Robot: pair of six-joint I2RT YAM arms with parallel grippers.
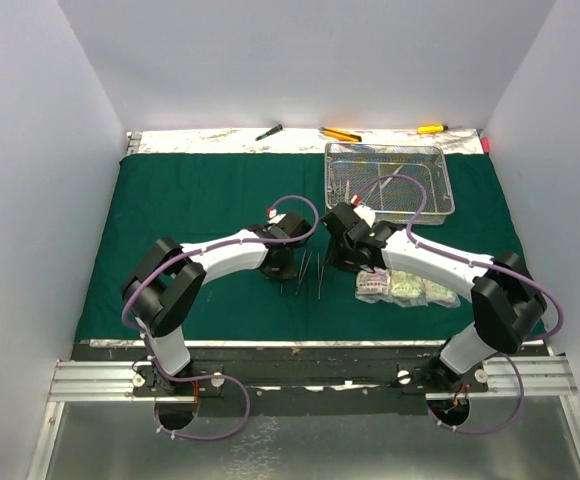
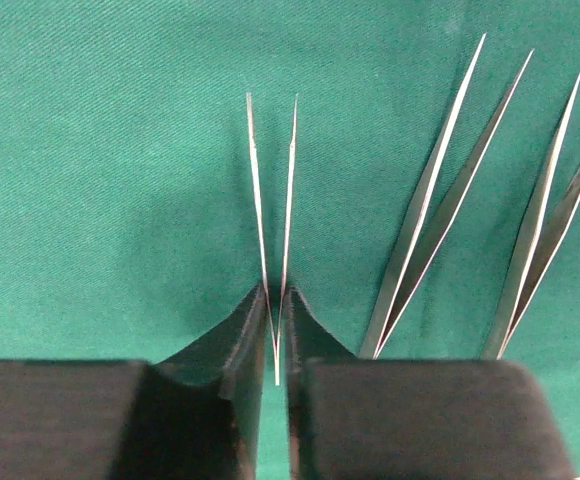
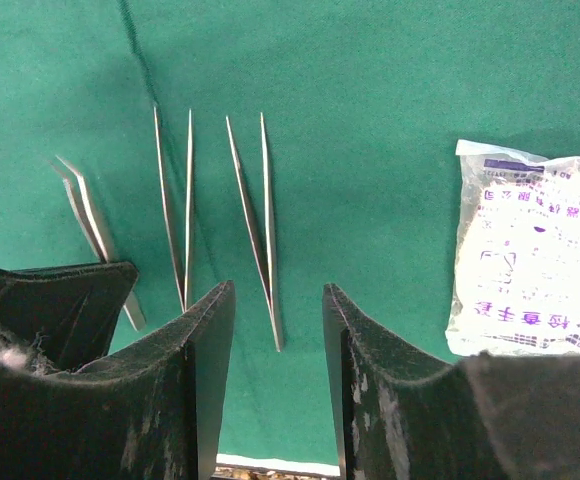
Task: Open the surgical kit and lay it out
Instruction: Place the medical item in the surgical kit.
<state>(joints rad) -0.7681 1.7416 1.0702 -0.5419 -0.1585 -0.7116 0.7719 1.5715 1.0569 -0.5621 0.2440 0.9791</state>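
Note:
The dark green cloth (image 1: 200,200) lies spread flat. The wire-mesh tray (image 1: 342,190) stands on it at the back right with a few steel instruments inside. Three clear packets (image 1: 405,288) lie in a row at the front right; one shows in the right wrist view (image 3: 530,260). My left gripper (image 1: 282,268) (image 2: 276,300) is low over the cloth, shut on the joined end of thin tweezers (image 2: 270,200). Two more tweezers (image 2: 440,200) (image 2: 550,210) lie just to their right. My right gripper (image 1: 342,262) (image 3: 278,300) is open and empty, above one pair of tweezers (image 3: 255,220).
A green-handled tool (image 1: 268,132), an orange one (image 1: 340,133) and a yellow one (image 1: 432,128) lie on the silver strip behind the cloth. White walls stand on three sides. The two wrists are close together at mid-cloth.

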